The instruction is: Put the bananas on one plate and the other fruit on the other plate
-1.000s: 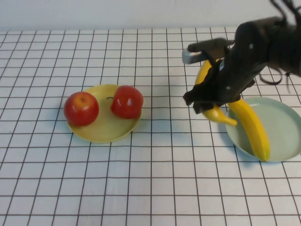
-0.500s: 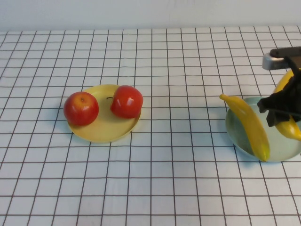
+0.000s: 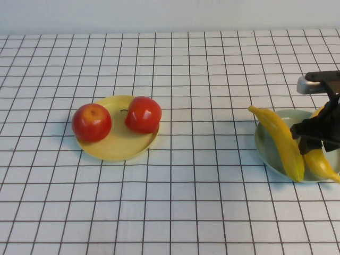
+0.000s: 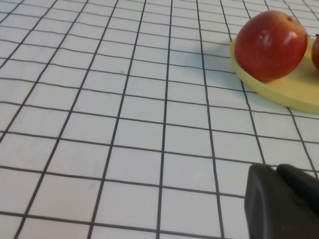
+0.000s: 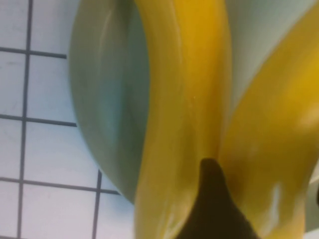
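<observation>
Two red apples [image 3: 92, 122] [image 3: 143, 114] sit on the yellow plate [image 3: 114, 149] at the left. One banana [image 3: 281, 143] lies across the blue-green plate [image 3: 265, 151] at the right. My right gripper [image 3: 317, 139] is over that plate, opening around the second banana [image 3: 320, 163], which is low beside the first. In the right wrist view one finger [image 5: 214, 209] sits between the lying banana [image 5: 184, 99] and the second banana [image 5: 274, 149]. My left gripper [image 4: 276, 172] is shut and empty, low over the table near one apple [image 4: 270, 45]; it is out of the high view.
White gridded tablecloth [image 3: 202, 202] covers the table. The yellow plate's rim [image 4: 289, 92] lies just beyond the left gripper. The blue-green plate's rim [image 5: 104, 99] shows in the right wrist view.
My right gripper carried the second banana from left of the blue-green plate to over it, then lowered it beside the first banana. Apples and left arm are unmoved.
</observation>
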### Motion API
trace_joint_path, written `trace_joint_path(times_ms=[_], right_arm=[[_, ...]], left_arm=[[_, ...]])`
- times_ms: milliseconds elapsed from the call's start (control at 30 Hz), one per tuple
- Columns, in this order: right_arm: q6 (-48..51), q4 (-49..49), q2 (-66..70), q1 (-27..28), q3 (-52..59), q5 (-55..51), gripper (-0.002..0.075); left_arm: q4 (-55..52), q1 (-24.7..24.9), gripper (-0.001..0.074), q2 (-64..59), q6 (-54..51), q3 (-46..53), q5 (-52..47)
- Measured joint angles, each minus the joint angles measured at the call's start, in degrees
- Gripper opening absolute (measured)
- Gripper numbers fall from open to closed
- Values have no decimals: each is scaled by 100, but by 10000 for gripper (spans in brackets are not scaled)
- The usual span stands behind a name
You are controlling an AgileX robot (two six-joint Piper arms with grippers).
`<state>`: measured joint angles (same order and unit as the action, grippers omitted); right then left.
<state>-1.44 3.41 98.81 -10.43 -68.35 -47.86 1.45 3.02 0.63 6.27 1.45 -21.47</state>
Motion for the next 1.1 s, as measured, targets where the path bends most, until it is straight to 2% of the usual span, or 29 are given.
trace_joint_path(times_ms=[167, 333, 433, 600, 667, 800, 1000, 1100], right_arm=[[11, 0, 38, 0, 0, -40, 428], [14, 143, -152, -15, 24, -136, 408], [23, 178, -753, -153, 177, 163, 339], [106, 230, -2706, -749, 945, 1587, 94], [144, 275, -3428, -1001, 1301, 2104, 36], [67, 419, -4636, -1246, 2007, 2467, -5], [51, 471, -5840, -1246, 2791, 1991, -14], [144, 260, -6228, -1246, 3225, 2279, -14]], left_arm=[[0, 0, -1, 0, 0, 0, 0], [0, 0, -1, 0, 0, 0, 0], [0, 0, -1, 0, 0, 0, 0], [0, 0, -1, 0, 0, 0, 0], [0, 0, -1, 0, 0, 0, 0], [0, 0, -1, 0, 0, 0, 0], [0, 0, -1, 0, 0, 0, 0], [0, 0, -1, 0, 0, 0, 0]])
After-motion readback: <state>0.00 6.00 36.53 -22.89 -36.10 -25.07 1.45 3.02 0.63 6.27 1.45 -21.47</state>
